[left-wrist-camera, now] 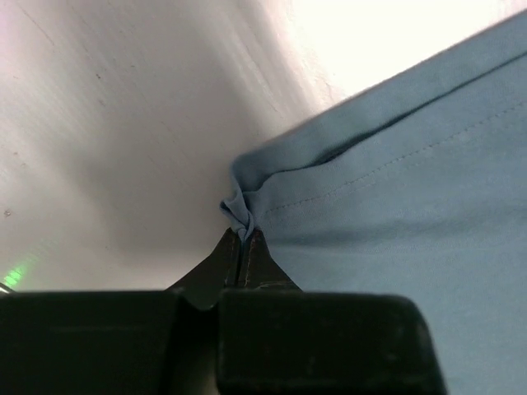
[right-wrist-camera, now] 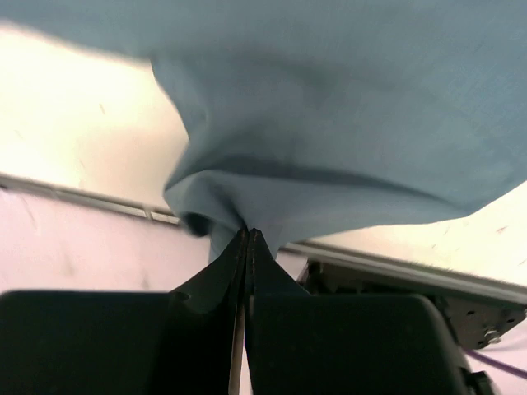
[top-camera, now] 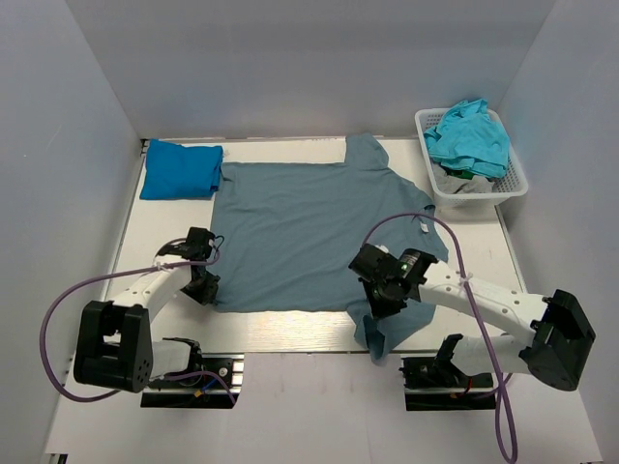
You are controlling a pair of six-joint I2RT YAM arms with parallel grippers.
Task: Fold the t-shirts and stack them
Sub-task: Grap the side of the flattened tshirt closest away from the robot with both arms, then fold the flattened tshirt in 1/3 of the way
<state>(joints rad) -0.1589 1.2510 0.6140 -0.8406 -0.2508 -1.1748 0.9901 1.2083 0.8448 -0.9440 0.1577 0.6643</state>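
While the grey-blue shirt (top-camera: 300, 232) is pinched by the left pincer (left-wrist-camera: 245, 234) and the right pincer (right-wrist-camera: 247, 234), a folded blue shirt (top-camera: 181, 170) and a basket (top-camera: 517, 189) are seen at the far corners of the worktop (top-camera: 290, 334).

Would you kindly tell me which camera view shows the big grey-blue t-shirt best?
The top external view: it shows nearly the whole grey-blue t-shirt spread flat. The left wrist view shows only a hemmed corner pinched in the left end effector; the right wrist view only a bunched fold in the right end effector.
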